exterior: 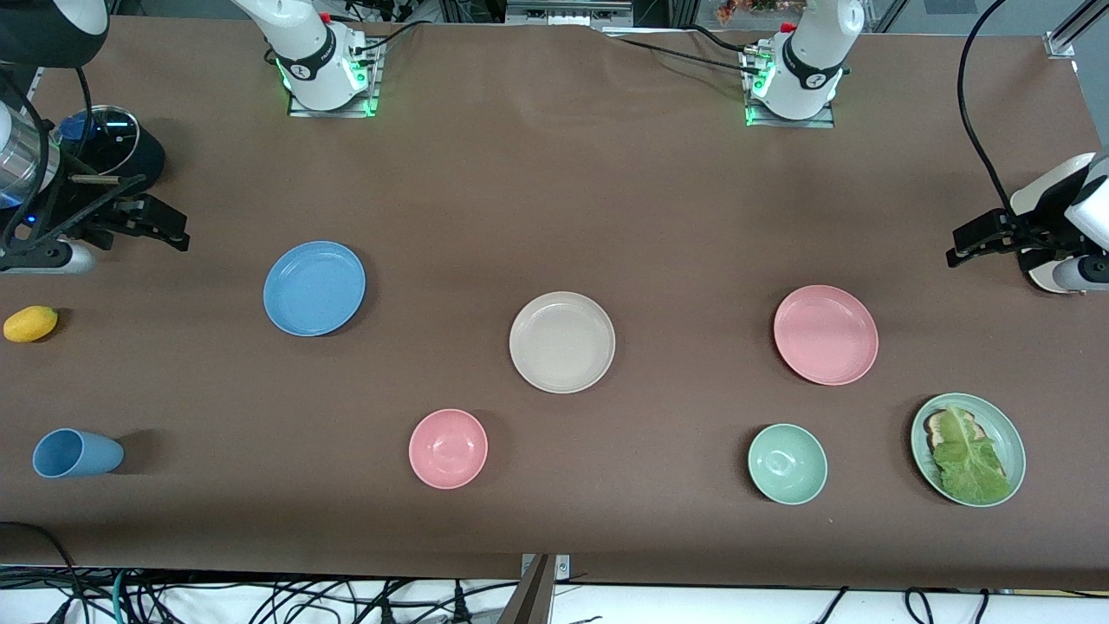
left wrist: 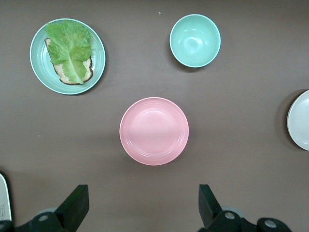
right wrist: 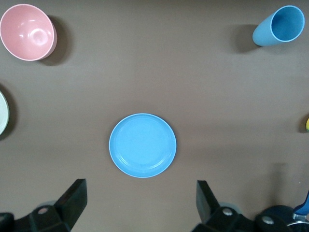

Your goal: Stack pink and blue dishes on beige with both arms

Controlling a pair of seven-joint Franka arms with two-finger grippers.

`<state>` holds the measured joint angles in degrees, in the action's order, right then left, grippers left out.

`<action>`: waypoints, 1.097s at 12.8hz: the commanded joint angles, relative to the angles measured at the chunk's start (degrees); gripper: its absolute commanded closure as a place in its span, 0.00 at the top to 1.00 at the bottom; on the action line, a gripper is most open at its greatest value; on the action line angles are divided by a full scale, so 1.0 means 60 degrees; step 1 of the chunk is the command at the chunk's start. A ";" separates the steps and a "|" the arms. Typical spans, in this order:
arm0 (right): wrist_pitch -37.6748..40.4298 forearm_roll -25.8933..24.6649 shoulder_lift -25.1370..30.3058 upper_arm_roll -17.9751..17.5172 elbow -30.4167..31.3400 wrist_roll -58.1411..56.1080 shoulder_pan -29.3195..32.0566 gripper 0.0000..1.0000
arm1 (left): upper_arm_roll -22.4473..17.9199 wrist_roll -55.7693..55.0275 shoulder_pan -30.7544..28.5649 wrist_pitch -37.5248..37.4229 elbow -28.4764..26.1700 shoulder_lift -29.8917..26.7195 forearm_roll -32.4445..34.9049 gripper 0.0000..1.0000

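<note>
**Three plates apart, both arms up at the ends**

From the front camera, the brown bench point(exterior: 554, 191) carries the beige plate point(exterior: 562, 341) in the middle. The blue plate point(exterior: 314, 288) lies toward the right arm's end, a little farther from the camera than the beige one; the pink plate point(exterior: 826, 334) lies toward the left arm's end, about level with it. All three sit well apart, nothing stacked. Nearer the camera are a pink bowl point(exterior: 448, 448), a pale green bowl point(exterior: 787, 464), a green plate with lettuce on bread point(exterior: 968, 449), a blue cup point(exterior: 76, 453) on its side and a yellow fruit point(exterior: 30, 323). The right gripper point(exterior: 160, 227) hangs over its end of the bench, the left gripper point(exterior: 975, 245) over the other end.

Left wrist view: the left gripper point(left wrist: 142, 203) has its jaws spread wide, holding nothing, the pink plate point(left wrist: 154, 131) flat on the bench below.

Right wrist view: the right gripper point(right wrist: 140, 200) also has its jaws wide and empty, the blue plate point(right wrist: 142, 145) below.
</note>
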<state>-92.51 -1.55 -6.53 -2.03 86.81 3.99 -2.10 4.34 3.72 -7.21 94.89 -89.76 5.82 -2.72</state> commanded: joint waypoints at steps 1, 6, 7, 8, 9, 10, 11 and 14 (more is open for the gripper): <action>-0.0269 -0.0050 0.0004 -0.0027 -0.0025 0.0038 0.0057 1.00 | 0.0009 0.0084 0.0000 -0.0082 0.0018 -0.0033 -0.0001 1.00; -0.0811 -0.0094 -0.0069 0.0031 -0.0040 0.0023 0.0130 1.00 | -0.0079 0.0054 -0.0117 -0.0154 0.0019 0.0025 0.0014 1.00; -0.1117 -0.0138 -0.0084 0.0046 -0.0040 0.0009 0.0145 1.00 | -0.0064 0.0069 -0.0117 -0.0228 -0.0011 0.0025 0.0173 1.00; -0.1280 -0.0080 -0.0084 0.0075 -0.0040 0.0037 0.0188 1.00 | -0.0035 0.0069 -0.0088 -0.0228 -0.0011 0.0054 0.0378 1.00; -0.1253 -0.0065 -0.0099 0.0075 -0.0025 0.0038 0.0203 1.00 | -0.0035 0.0069 -0.0088 -0.0214 0.0018 0.0301 0.0380 1.00; -0.1209 -0.0065 -0.0099 0.0075 -0.0025 0.0023 0.0261 1.00 | -0.0035 0.0069 -0.0102 -0.0214 0.0033 0.0463 0.0395 1.00; -0.1179 -0.0050 -0.0099 0.0075 -0.0025 0.0023 0.0305 1.00 | -0.0035 0.0083 -0.0102 -0.0199 0.0033 0.0494 0.0409 1.00; -0.1179 -0.0094 -0.0201 0.0061 -0.0025 -0.0022 0.0262 1.00 | -0.0050 0.0055 -0.0073 -0.0141 0.0092 0.1064 0.0395 1.00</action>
<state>-99.56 -1.56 -7.34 -1.25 86.83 3.98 -0.74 3.79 3.72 -7.58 94.18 -90.22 10.15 -1.78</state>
